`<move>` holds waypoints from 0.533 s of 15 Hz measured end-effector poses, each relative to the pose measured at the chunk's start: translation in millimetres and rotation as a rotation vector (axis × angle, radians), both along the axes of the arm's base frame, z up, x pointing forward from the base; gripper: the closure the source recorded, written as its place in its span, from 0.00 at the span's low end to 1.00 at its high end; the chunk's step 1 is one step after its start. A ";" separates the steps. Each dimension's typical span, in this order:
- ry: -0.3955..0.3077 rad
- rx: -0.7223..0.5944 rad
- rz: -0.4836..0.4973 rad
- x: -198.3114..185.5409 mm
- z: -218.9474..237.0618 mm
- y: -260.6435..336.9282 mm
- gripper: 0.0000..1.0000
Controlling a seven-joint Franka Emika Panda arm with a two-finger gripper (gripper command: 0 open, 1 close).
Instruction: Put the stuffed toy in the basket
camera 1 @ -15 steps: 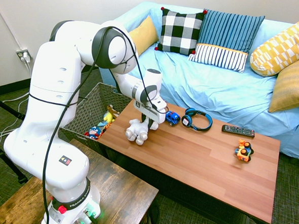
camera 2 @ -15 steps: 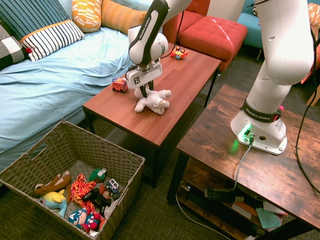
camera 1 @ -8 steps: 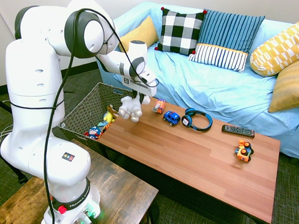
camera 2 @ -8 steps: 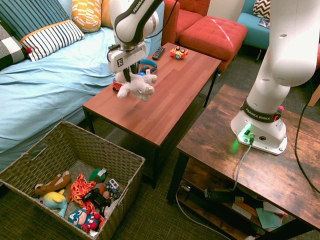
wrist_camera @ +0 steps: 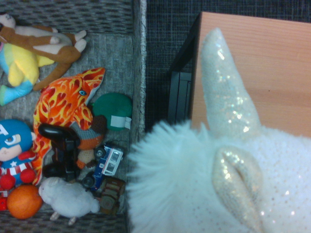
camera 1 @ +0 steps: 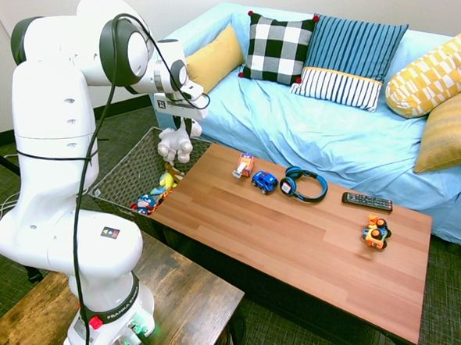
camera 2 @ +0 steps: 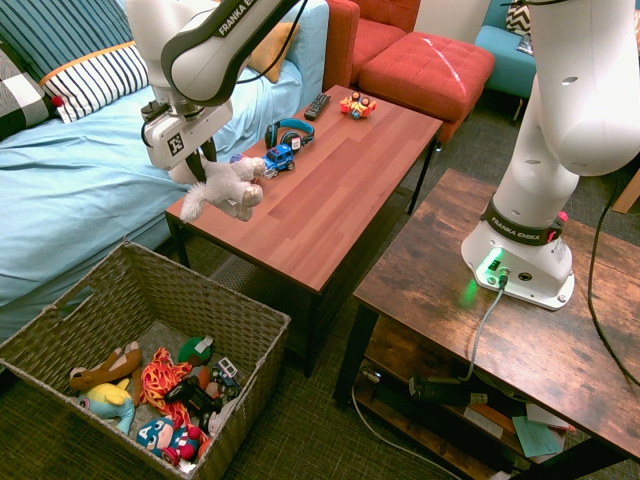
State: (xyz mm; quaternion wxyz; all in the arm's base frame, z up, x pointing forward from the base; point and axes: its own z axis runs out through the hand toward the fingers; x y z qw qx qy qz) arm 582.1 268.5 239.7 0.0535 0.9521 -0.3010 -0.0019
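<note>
The tool (camera 2: 203, 160) grips the white plush unicorn (camera 2: 228, 188); the woven basket (camera 2: 262, 330) holds toys (camera 2: 165, 390).

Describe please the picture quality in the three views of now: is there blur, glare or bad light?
First exterior view: bright, sofa cover pale, remote crisp. Second exterior view: bright sheen on the dark wooden table, green glow by the arm's base. Wrist view: dimmer, bluish cast; unicorn's fur soft, glittery horn sparkling.
</note>
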 end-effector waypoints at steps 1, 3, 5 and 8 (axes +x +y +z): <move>0.002 -0.019 0.020 1.3 -8.0 18.6 1.00; 0.008 -0.034 0.044 1.0 -24.5 61.4 1.00; 0.002 -0.022 0.037 2.9 -45.6 96.7 1.00; 0.008 0.023 -0.014 7.0 -83.8 135.8 1.00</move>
